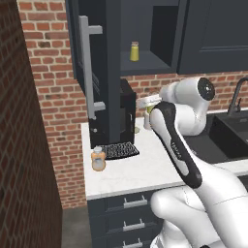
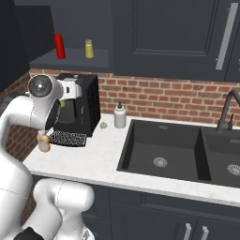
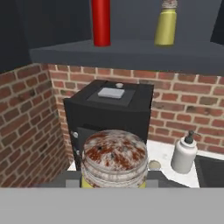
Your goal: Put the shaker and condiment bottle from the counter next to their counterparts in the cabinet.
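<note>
My end effector [image 3: 114, 181] was clamped on the shaker [image 3: 114, 159], whose speckled greyish cap sat close up at the bottom of the hand view with a sliver of yellow body showing below it. In the left base view the shaker [image 1: 150, 109] peeked out yellow-green beside my forearm, held above the counter [image 1: 140, 169] and in front of the black coffee machine [image 1: 127, 116]. The fingertips themselves were hidden beneath the cap, so I judged the grip from how the shaker rode with the hand.

The condiment bottle [image 1: 98, 160] stood upright on the counter near its left edge, just beside the dark drip grate [image 1: 120, 150] of the coffee machine; in the right base view it [image 2: 44, 142] showed partly behind my arm.

The cabinet [image 1: 97, 63] had its door open, the long silver handle [image 1: 88, 68] facing out. On its shelf [image 3: 131, 54] stood a pale-yellow shaker [image 3: 166, 26] and, well apart to its left, a red bottle [image 3: 101, 22], both upright.

A white bottle with a dark nozzle [image 2: 120, 115] stood on the counter between the coffee machine and the black sink [image 2: 164, 150].
</note>
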